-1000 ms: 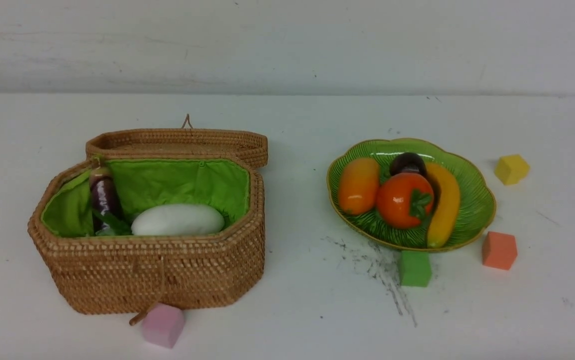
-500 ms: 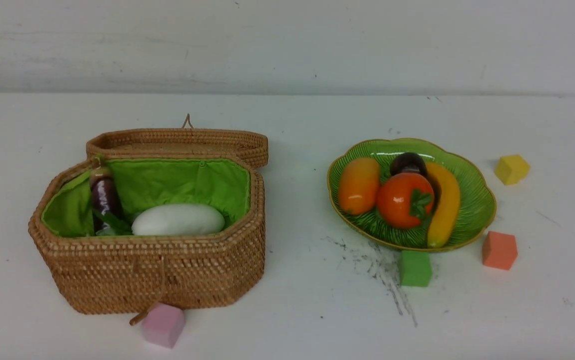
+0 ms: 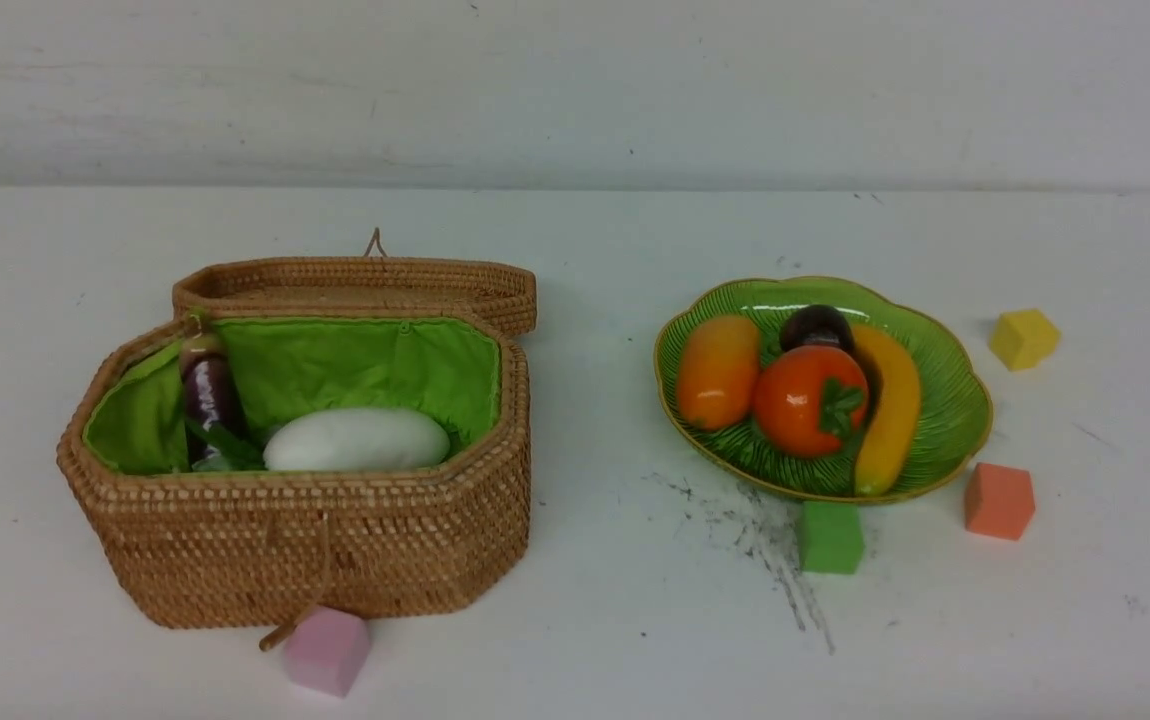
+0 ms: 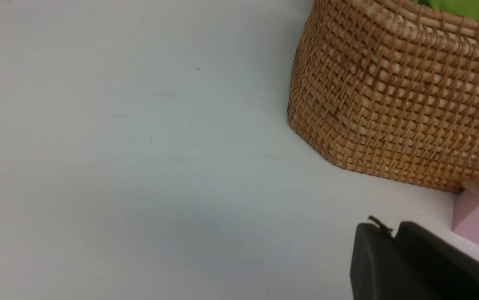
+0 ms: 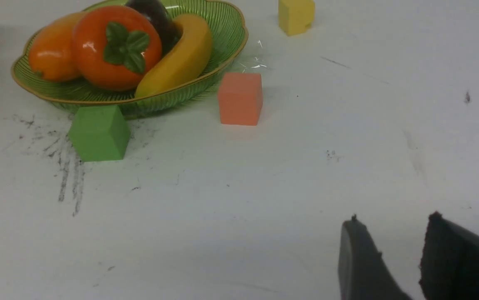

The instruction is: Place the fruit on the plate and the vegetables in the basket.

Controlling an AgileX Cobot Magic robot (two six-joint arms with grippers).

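Sorting looks finished: fruit (image 3: 810, 400) fills the plate (image 3: 950, 400), vegetables (image 3: 355, 440) sit in the basket (image 3: 305, 545), well beyond both grippers; left gripper (image 4: 393, 233) fingers nearly closed, empty; right gripper (image 5: 389, 237) fingers apart, empty; next, likely nothing beyond retreat

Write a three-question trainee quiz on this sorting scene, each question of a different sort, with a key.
1. True or false: the banana lies in the green plate.
2. Which cube sits against the wicker basket's front wall? A) yellow B) pink C) orange
3. Fill in: beside the white vegetable in the basket stands a dark purple ____.

Key
1. True; it rests beside the round orange-red fruit, the mango and the dark maroon ball.
2. B, the pink cube; the yellow cube and orange cube lie near the plate.
3. eggplant
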